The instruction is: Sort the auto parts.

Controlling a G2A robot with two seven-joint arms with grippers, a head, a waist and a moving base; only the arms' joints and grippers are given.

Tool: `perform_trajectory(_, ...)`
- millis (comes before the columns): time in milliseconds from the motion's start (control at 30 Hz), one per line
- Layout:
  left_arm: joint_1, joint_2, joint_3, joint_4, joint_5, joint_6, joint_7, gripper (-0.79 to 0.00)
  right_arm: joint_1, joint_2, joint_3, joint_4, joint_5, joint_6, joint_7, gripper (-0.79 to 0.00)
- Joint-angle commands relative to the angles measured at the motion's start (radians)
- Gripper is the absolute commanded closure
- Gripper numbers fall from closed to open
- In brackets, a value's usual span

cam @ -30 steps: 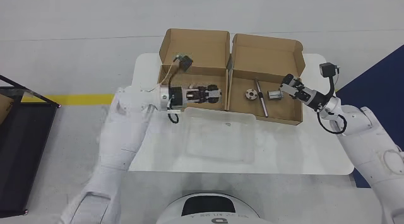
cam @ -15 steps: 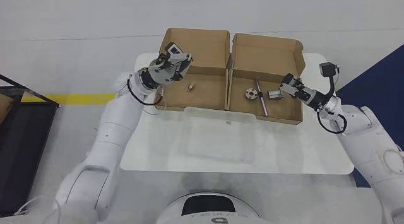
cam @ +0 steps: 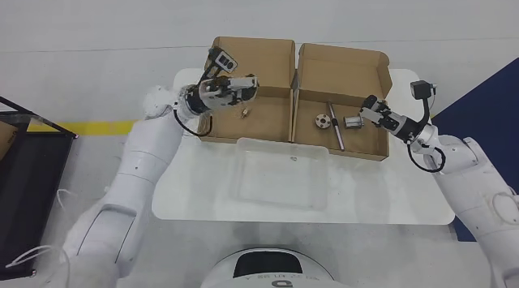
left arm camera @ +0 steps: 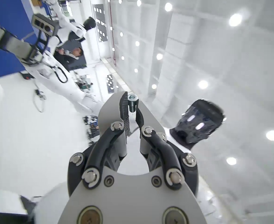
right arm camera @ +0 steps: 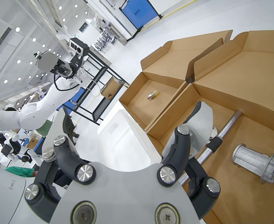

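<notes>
My left gripper [cam: 250, 85] hangs over the back of the left cardboard box [cam: 268, 57], wrist turned up toward the ceiling. It is shut on a small dark socket-head bolt [left arm camera: 132, 103] held between the fingertips [left arm camera: 123, 108]. A small brass part [cam: 242, 112] [right arm camera: 152, 94] lies on that box's floor. The right cardboard box [cam: 369, 154] holds a metal rod [cam: 335, 127] [right arm camera: 224, 128], a round disc [cam: 323, 120] and a flanged metal cylinder [cam: 352, 121] [right arm camera: 255, 162]. My right gripper [cam: 370, 110] [right arm camera: 134, 120] stands open over the right box, beside the cylinder, holding nothing.
A clear plastic tray [cam: 280, 176] sits on the white table [cam: 195, 199] in front of both boxes. Both box lids stand up at the back. A black rack [cam: 24, 174] stands off the table's left side, and a blue panel [cam: 486, 85] off its right.
My left arm has lifted out of the left box, swung back and left, and turned its wrist upward. The brass part on the box floor is now uncovered. The right arm has kept still.
</notes>
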Motion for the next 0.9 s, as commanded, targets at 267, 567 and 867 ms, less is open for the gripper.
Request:
perform_trajectory(267,0.212,0.051,-0.050,-0.371,0.652,-0.437,0.454,0.000,0.000,0.000,0.000,0.000,0.000,0.000,0.000,-0.785)
perform_trajectory(567,0.307,0.062,-0.072,-0.521,0.981,-0.480,0.671,0.000,0.000,0.000,0.000,0.000,0.000,0.000,0.000,-0.785)
perform_trajectory(867,0.266,0.066,-0.032,-0.468,1.073,-0.218,0.686,0.000,0.000,0.000,0.000,0.000,0.000,0.000,0.000,-0.785)
